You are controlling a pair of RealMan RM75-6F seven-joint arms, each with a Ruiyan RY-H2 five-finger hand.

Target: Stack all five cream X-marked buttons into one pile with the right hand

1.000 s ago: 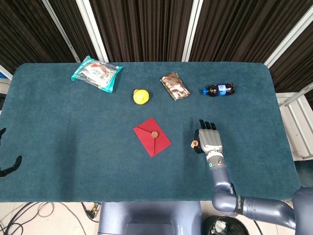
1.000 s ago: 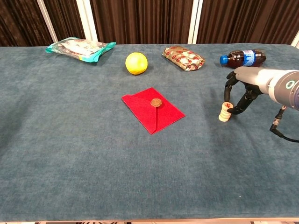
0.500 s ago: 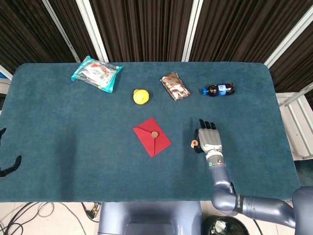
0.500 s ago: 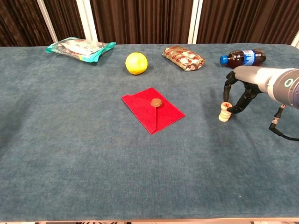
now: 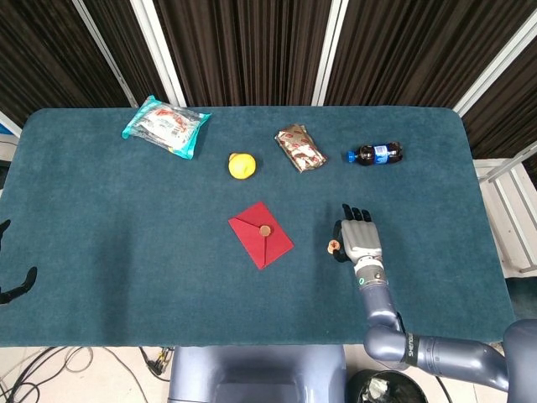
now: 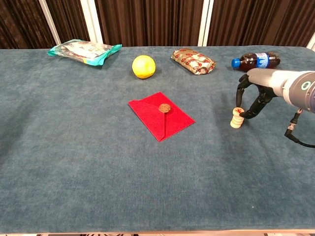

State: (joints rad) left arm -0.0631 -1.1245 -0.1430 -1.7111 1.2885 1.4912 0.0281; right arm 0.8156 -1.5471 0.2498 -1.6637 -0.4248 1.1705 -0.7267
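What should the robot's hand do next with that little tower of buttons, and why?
Probably lift the right hand straight up and away. The cream X-marked buttons already stand as one upright pile on the teal felt table, with fingertips close beside it, so a sideways move could topple it.

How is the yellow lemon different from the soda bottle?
The lemon is round and plain yellow; the soda bottle is long and dark, with a blue cap and label. The lemon sits near the table's middle; the bottle lies on its side, further right, beyond the right hand. Both rest on the teal cloth, untouched.
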